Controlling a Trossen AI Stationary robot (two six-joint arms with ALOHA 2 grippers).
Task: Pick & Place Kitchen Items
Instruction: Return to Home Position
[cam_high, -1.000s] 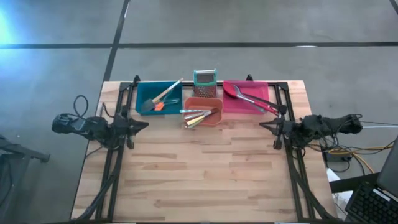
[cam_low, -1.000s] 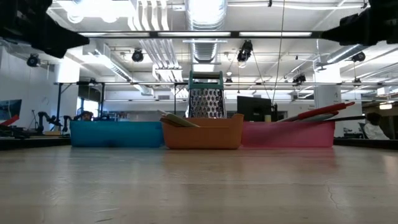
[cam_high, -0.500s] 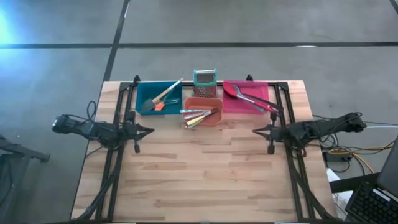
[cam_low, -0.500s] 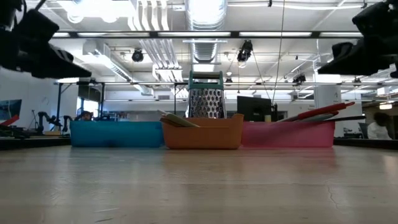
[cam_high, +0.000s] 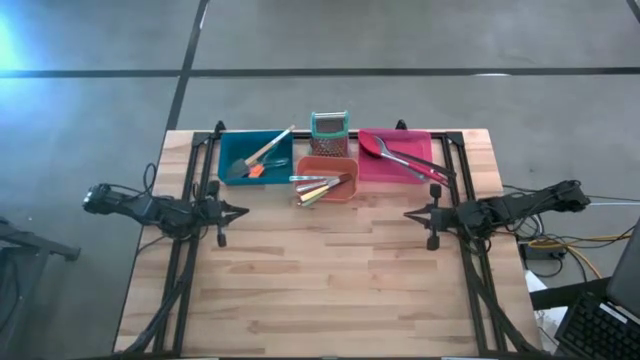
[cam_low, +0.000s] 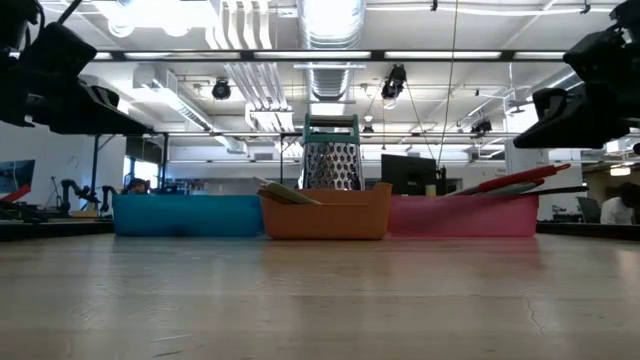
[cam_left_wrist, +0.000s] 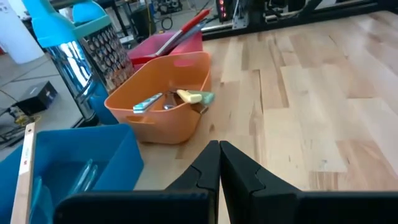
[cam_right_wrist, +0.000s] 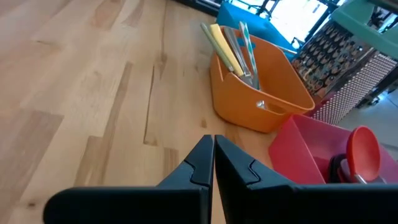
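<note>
Left of the orange bin (cam_high: 325, 163) and a little out toward the open table (cam_high: 330, 290), the left fingers (cam_left_wrist: 210, 167) are pressed together with nothing between them, their tips aimed level across the boards toward the other arm. Behind them the left arm (cam_high: 150, 207) stretches out low and nearly straight from the table's left edge. Mirrored on the far side of the orange bin, the right fingers (cam_right_wrist: 200, 163) are likewise closed on nothing and point back toward the left ones, with the right arm (cam_high: 515, 205) reaching in flat from the right edge. The low view shows both arms raised well clear of the wood. Inside the orange bin the small cutlery (cam_high: 318, 187) lies roughly crosswise, a yellow-handled knife (cam_right_wrist: 225, 46) among it, with the ends poking out over the rim on the left arm's side. Touching the orange bin's left corner, the blue bin (cam_high: 235, 145) holds a pale-handled spatula (cam_high: 268, 150) set on a slant, its handle tip rising over the rim toward the grater (cam_high: 329, 128), which stands upright just behind the orange bin. At the orange bin's right, the pink bin (cam_high: 415, 140) holds a red spoon (cam_high: 369, 144), its bowl toward the grater. A grey long-handled tool (cam_high: 405, 160) lies slantwise beside it, overhanging the corner nearest the right fingers.
</note>
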